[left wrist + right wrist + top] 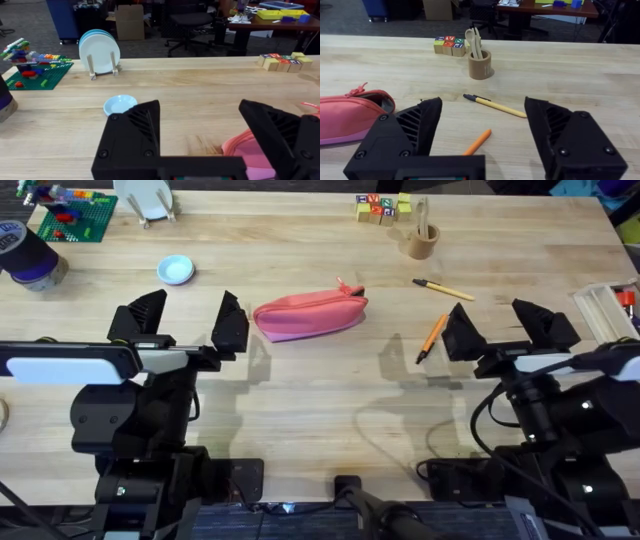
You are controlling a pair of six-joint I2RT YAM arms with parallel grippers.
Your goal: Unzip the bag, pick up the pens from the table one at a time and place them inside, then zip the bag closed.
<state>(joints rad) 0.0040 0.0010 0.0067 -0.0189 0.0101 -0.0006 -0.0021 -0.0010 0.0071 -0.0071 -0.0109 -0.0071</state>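
Observation:
The pink bag (308, 313) lies on its side in the middle of the table (320, 410), its zipper pull (345, 286) toward the far right end. It also shows as the bag (245, 150) in the left wrist view and the bag (350, 117) in the right wrist view. An orange pen (432, 337) lies right of it and a yellow pen (445, 289) lies farther back; the same orange pen (477, 142) and yellow pen (495, 106) appear ahead of the right fingers. My left gripper (190, 320) stands open just left of the bag. My right gripper (510, 330) stands open just right of the orange pen.
A small blue dish (176, 270), a dark tape roll (28, 255), a green brick plate (72, 215) and a plate rack (145, 202) sit at the back left. Letter blocks (382, 208) and a wooden cup (421, 240) stand at the back right; a tray (608, 305) lies at the right edge.

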